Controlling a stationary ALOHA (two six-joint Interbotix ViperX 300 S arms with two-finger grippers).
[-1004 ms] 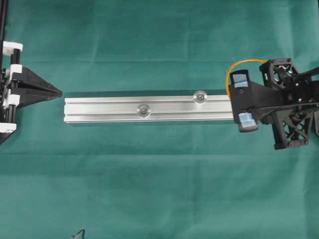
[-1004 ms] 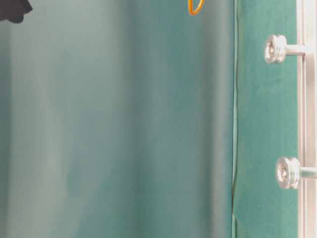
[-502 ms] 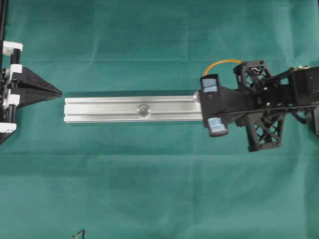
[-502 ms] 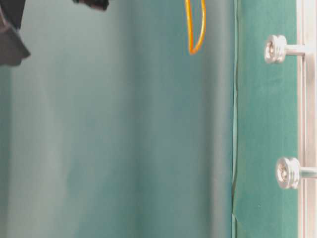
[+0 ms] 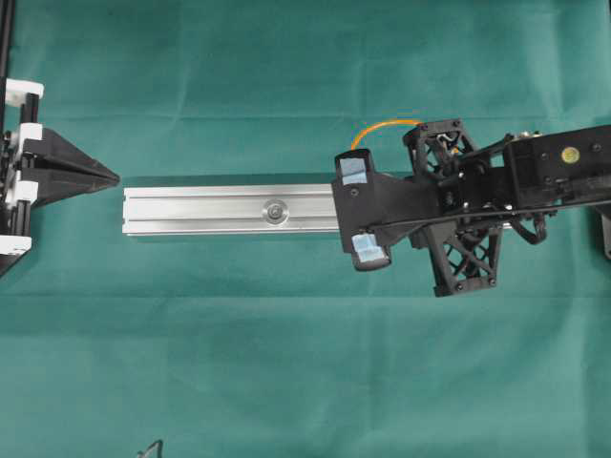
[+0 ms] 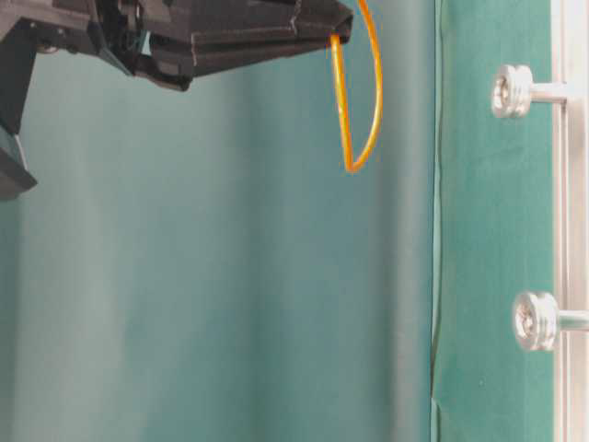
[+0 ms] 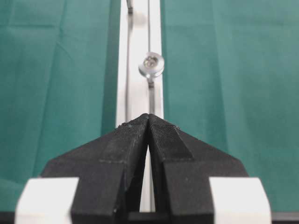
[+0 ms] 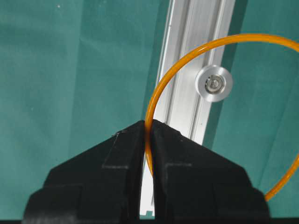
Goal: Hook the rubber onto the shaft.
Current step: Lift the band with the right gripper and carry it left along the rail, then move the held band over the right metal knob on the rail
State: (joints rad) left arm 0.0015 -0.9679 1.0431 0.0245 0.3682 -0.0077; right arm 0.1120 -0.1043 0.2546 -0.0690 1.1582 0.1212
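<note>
The rubber [image 8: 161, 86] is a thin orange loop. My right gripper [image 8: 148, 123] is shut on its edge and holds it over the silver rail [image 8: 196, 46]. In the right wrist view one shaft [image 8: 214, 84], with a round silver head, shows inside the loop's outline. From table level the rubber [image 6: 361, 92] hangs from the right gripper [image 6: 339, 39], off the rail and apart from the nearer shaft [image 6: 512, 90]. A second shaft [image 6: 534, 320] stands further along. Overhead, the right gripper [image 5: 344, 191] covers one shaft; the other shaft [image 5: 275, 211] shows. My left gripper [image 5: 113, 176] is shut and empty, just off the rail's left end.
The rail [image 5: 220, 210] lies lengthwise on a green cloth [image 5: 286, 363] that covers the table. In the left wrist view the left gripper [image 7: 149, 117] points along the rail [image 7: 138, 93] toward a shaft [image 7: 151, 65]. A black cable end [image 5: 151, 448] pokes in at the bottom edge.
My right gripper has moved left along the rail with the rubber, now covering the right-hand shaft overhead. At table level the gripper and loop have come into view. The left gripper stayed still.
</note>
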